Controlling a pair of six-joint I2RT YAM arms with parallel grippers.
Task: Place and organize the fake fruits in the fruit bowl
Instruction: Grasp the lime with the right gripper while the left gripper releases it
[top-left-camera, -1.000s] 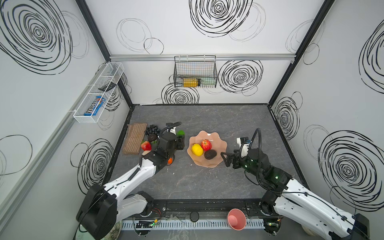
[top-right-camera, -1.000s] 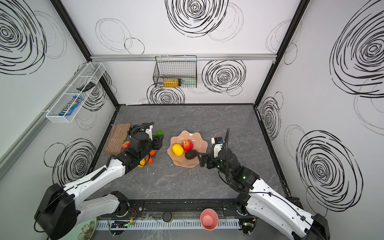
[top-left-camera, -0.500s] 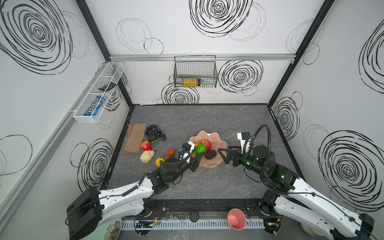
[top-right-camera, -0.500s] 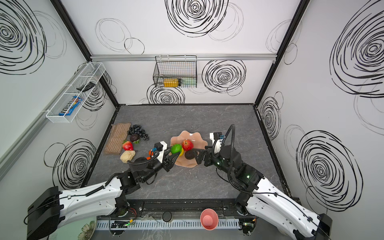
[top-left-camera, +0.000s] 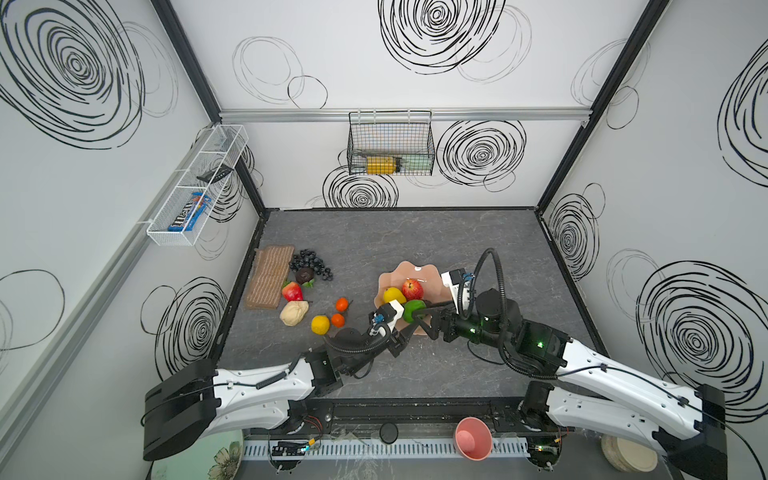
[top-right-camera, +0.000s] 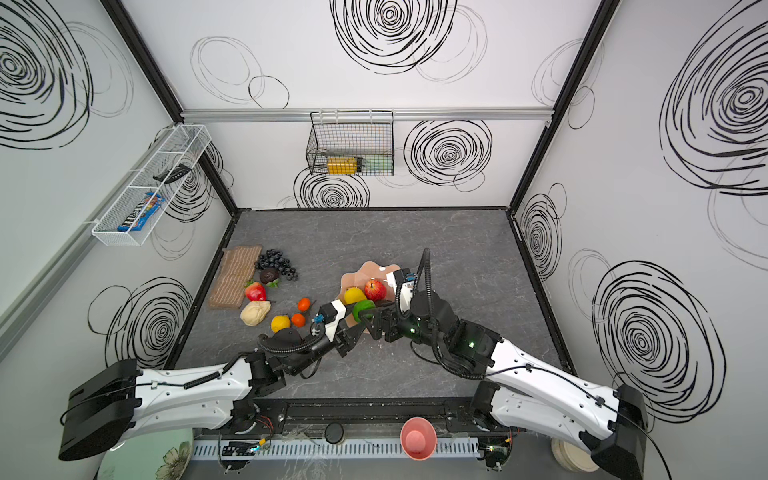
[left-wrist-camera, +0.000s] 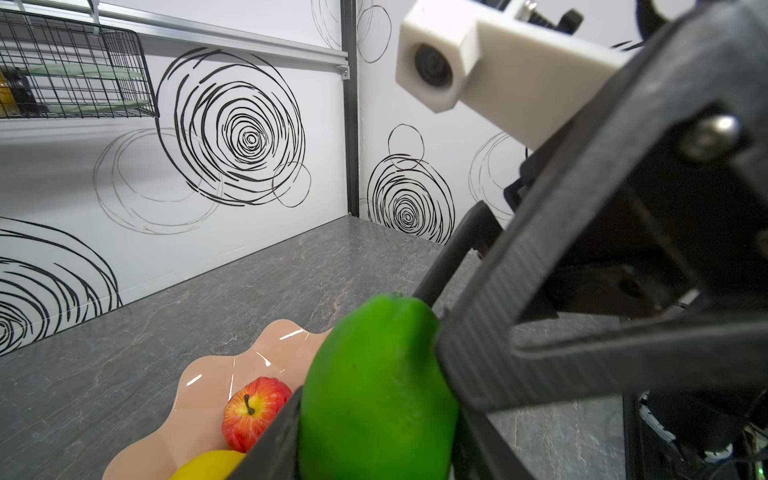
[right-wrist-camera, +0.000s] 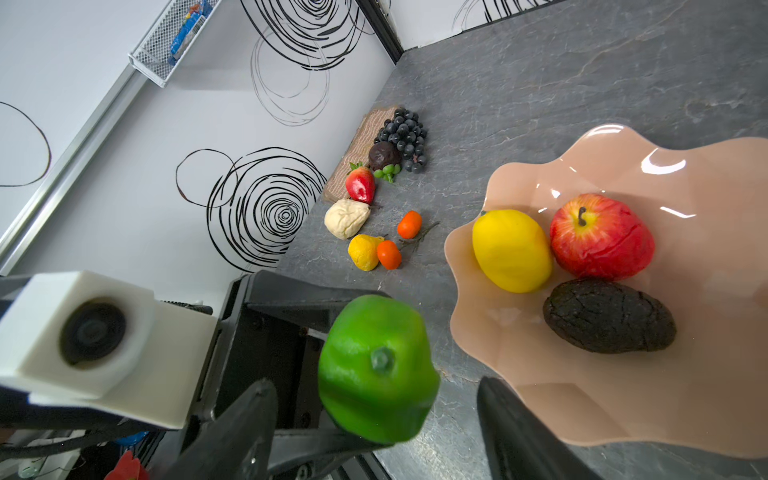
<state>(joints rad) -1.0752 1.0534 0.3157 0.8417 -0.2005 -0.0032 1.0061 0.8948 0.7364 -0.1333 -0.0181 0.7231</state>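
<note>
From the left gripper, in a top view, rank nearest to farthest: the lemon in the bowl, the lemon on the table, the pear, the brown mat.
1. Bowl's lemon, in the fruit bowl beside the left gripper.
2. Table lemon, to its left.
3. Pear, farther left.
4. Brown mat, against the left wall.

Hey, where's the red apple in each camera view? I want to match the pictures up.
In a top view: red apple near the middle, in the fruit bowl, right of the yellow lemon.
In a top view: same spot, beside the lemon.
Left wrist: apple in the bowl, beyond the green lime.
Right wrist: apple in the bowl, next to the lemon and the dark avocado.
Shared landmark: the bowl's wavy peach rim.
</note>
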